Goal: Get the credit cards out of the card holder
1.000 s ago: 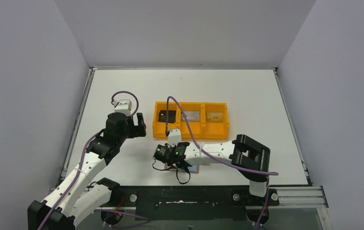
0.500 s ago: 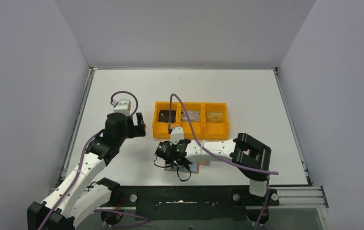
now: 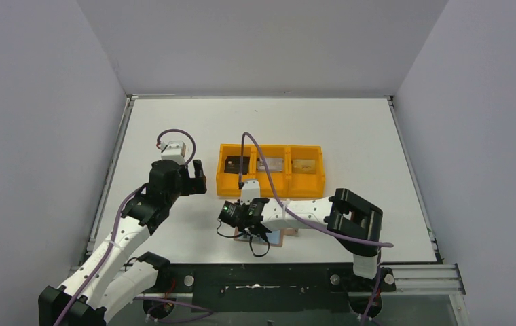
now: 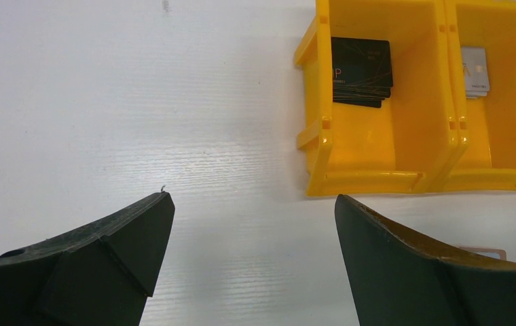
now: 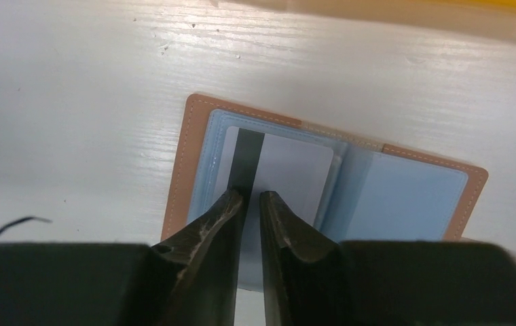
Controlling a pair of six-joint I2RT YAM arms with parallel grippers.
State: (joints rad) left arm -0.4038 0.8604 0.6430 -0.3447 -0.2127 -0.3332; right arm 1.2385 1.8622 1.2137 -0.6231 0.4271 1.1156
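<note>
Credit card, thin silvery-grey with black stripe [image 5: 289, 170] | my right pincer [image 5: 250, 197] nearly closed, tips over its middle, hold unclear | card lies pocketed in the open brown leather card holder [image 5: 182, 159] | more blue lining shows than a second ago; extraction still ahead

Very little lettering can be made out from here. Ahead and to the right of the left gripper [image 4: 253, 198], in the nearest compartment of the orange-yellow tray [image 4: 323, 129], the top black card [image 4: 362, 62] carries one pale letter by its left edge, seemingly a "P". It also has a line of tiny print too small to read. The silvery card [image 4: 475, 68] one compartment further right bears a faint mark, illegible. The pale card [image 5: 289, 173] under the right gripper [image 5: 250, 197] tips shows only a dark stripe.
</note>
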